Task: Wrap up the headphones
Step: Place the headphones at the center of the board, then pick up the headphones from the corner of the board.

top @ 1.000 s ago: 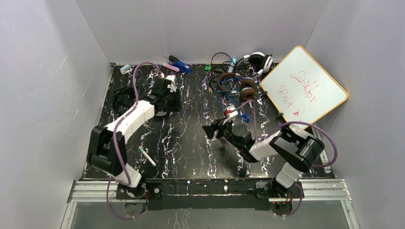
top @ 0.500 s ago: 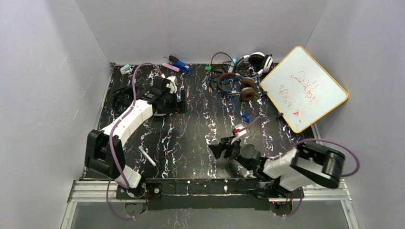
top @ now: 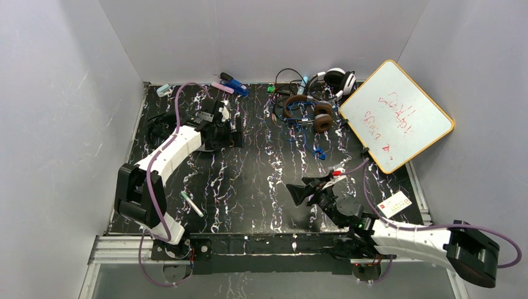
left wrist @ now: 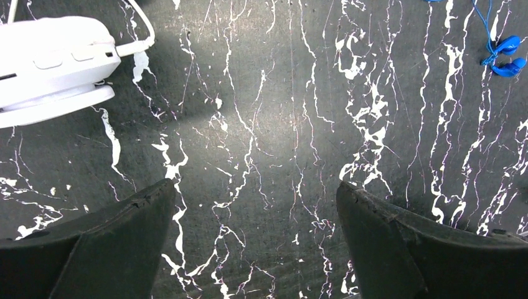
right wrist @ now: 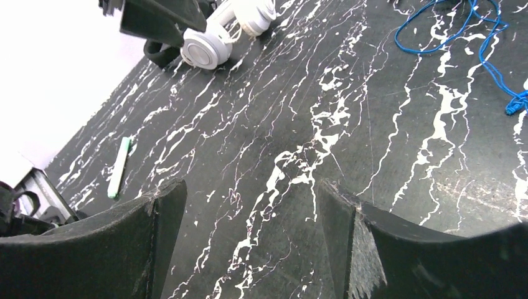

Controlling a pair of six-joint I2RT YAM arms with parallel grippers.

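A white headset lies on the black marbled table at the left: its ear cup shows at the top left of the left wrist view, and the cup also shows in the right wrist view. My left gripper is open just right of it, with only bare table between the fingers. The brown-cupped headphones and a white-and-black pair lie tangled with their cords at the back. A dark headset lies at the far left. My right gripper is open and empty near the front.
A whiteboard leans at the back right. Blue earbuds with their cord lie mid-table. A green marker lies front left. Several markers sit along the back wall.
My left gripper has opened wide beside the white headset. The right arm has drawn back toward the near edge and swung out to the right, its jaws as open as before.
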